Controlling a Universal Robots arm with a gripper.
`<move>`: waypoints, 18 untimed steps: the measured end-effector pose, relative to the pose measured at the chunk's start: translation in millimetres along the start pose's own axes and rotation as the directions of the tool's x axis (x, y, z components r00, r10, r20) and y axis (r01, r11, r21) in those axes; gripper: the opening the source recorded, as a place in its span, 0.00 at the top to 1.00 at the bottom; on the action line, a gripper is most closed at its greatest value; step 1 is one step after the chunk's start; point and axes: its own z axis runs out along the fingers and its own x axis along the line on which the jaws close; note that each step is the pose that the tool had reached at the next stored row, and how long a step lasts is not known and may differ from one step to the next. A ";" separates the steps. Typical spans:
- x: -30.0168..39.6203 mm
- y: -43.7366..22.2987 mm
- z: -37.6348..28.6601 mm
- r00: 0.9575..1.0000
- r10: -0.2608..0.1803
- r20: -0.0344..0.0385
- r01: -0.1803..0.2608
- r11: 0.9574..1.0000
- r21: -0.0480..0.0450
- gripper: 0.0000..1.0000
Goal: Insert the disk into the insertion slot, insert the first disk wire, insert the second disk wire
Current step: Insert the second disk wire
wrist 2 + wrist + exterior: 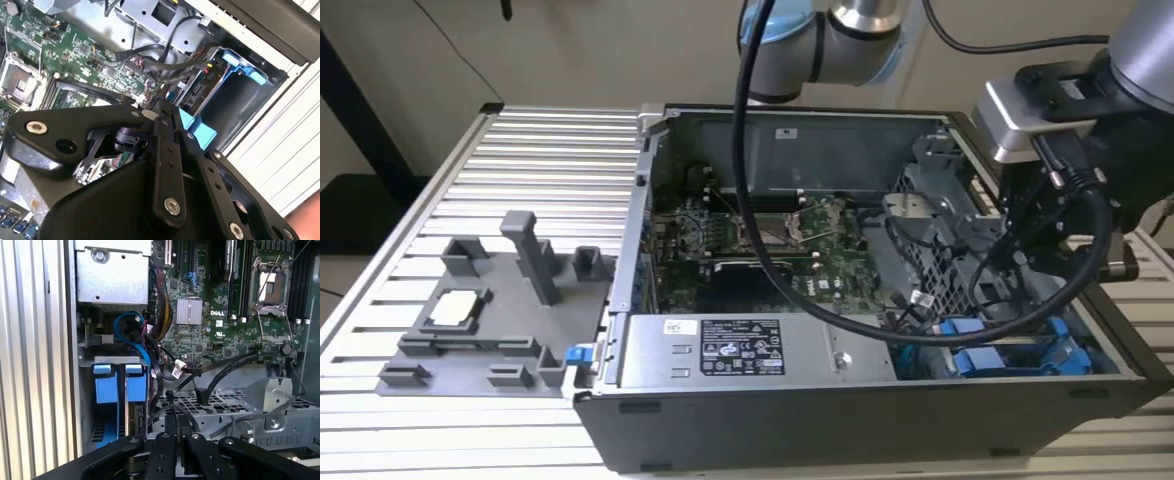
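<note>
1. Gripper [177, 432] fingers are drawn close together, almost meeting at the tips. Whether they pinch anything I cannot tell. In both wrist views they hang just above the drive corner of the open computer case [854, 430].
2. Close by the tips, the disk [136, 387] sits down in the insertion slot [107, 360], its bright blue carrier frame standing upright beside a second blue frame [105, 385].
3. In the second wrist view the gripper [152, 112] is near the blue frame [197, 127], with black cables [165, 62] crossing just beyond it.
4. More black cables [225, 367] loop across the space between the slot and the motherboard [215, 325], one arching right at the fingertips.
5. A blue cable [125, 322] curls beside the slot, under a silver box [112, 275].
6. The perforated metal cage [225, 405] lies just beside the gripper, next to the slot.
7. In the exterior view the arm [1134, 60] reaches into the case from the exterior view's right. The labelled power-supply box [740, 350] fills the near side of the case.
8. A grey fixture [480, 310] stands right beside the case on the slatted table [520, 170].
</note>
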 end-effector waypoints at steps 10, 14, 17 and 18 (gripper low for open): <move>-6.9 3.5 1.6 1.000 -0.007 -0.008 0.007 1.000 -0.010 0.84; -10.5 6.3 2.0 1.000 -0.024 -0.006 0.024 1.000 -0.014 0.84; -11.1 10.7 1.8 0.999 -0.036 -0.006 0.035 0.999 -0.016 0.82; -11.2 12.2 1.6 0.999 -0.041 -0.006 0.040 0.999 -0.017 0.76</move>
